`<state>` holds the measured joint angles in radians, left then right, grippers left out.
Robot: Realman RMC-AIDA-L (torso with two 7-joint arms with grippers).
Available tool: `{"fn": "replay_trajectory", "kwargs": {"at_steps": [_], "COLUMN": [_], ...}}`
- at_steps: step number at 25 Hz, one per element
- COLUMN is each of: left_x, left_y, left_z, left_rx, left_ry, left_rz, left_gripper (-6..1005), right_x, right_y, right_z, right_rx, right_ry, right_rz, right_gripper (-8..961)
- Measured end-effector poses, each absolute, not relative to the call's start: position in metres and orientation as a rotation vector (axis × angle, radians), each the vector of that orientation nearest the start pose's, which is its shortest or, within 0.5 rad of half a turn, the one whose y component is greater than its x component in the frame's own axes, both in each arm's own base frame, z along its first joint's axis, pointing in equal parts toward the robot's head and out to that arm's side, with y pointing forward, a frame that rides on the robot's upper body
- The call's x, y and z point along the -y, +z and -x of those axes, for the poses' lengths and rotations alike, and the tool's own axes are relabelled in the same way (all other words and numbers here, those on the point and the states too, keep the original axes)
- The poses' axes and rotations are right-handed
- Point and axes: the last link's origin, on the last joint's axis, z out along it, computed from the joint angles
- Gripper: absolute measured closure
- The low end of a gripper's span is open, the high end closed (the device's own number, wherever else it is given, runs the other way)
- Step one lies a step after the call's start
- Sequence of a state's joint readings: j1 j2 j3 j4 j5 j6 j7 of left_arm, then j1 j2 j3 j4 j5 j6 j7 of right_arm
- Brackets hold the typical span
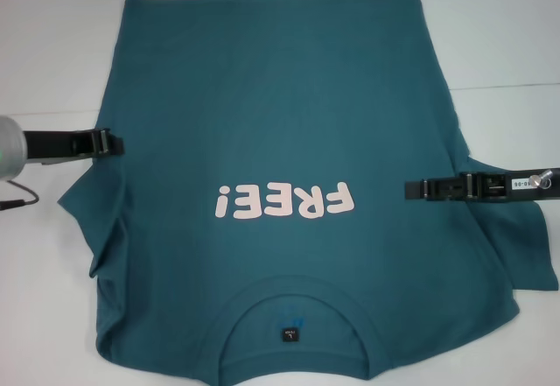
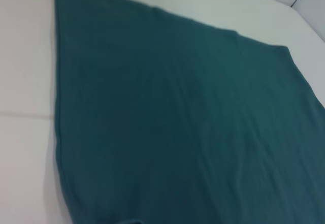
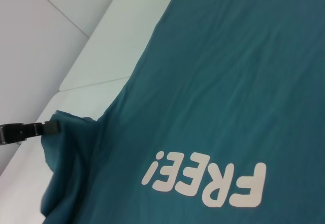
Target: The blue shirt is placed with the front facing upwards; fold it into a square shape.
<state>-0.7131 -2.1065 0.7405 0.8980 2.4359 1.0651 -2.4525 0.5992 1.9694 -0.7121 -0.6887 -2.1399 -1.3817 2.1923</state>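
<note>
The blue shirt (image 1: 280, 97) lies flat on the white table, front up, with its pink "FREE!" print (image 1: 284, 200) and its collar (image 1: 293, 312) at the near edge. My left gripper (image 1: 114, 144) is at the shirt's left edge and shut on the bunched left sleeve (image 1: 92, 207). The right wrist view shows that gripper (image 3: 51, 127) meeting the raised sleeve cloth (image 3: 66, 132). My right gripper (image 1: 409, 189) reaches in over the shirt's right side, level with the print, above the right sleeve (image 1: 521, 237). The left wrist view shows only the shirt's plain lower part (image 2: 177, 122).
The white table (image 1: 52, 53) surrounds the shirt, with a seam line running across it on both sides. A thin dark cable (image 1: 22, 198) lies at the far left by the left arm. The hem lies near the table's far edge.
</note>
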Motion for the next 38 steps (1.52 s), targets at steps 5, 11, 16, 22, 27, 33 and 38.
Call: {"fn": "replay_trajectory", "kwargs": {"at_steps": [5,11,16,22,27,33,38], "left_x": [-0.437,-0.445,-0.450,-0.450,-0.448,-0.443,-0.442], "left_y": [0.031,0.026,0.016,0.011,0.005,-0.007,-0.012], "left_z": [0.236,0.224,0.210,0.197,0.191,0.186,0.180], "left_rx": [1.264,1.095,1.055,1.088,1.106,1.131,1.204], "left_ry": [-0.230,0.022,0.134,0.143,0.140,0.149,0.089], "left_rz": [2.103,2.145,2.150,2.173,2.196,2.266,2.321], "left_gripper": [996,995,992,990,987,971,884], "right_x": [-0.374,-0.375,-0.376,-0.375,-0.374,-0.373,-0.373], "right_y": [0.046,0.048,0.047,0.047,0.047,0.046,0.047], "right_z": [-0.287,-0.288,-0.292,-0.295,-0.296,-0.297,-0.298], "right_rx": [-1.535,-1.533,-1.536,-1.534,-1.531,-1.532,-1.532], "right_ry": [0.514,0.525,0.521,0.516,0.513,0.509,0.504], "right_rz": [2.306,2.289,2.268,2.256,2.257,2.258,2.257], "right_gripper": [326,325,325,325,325,325,326]}}
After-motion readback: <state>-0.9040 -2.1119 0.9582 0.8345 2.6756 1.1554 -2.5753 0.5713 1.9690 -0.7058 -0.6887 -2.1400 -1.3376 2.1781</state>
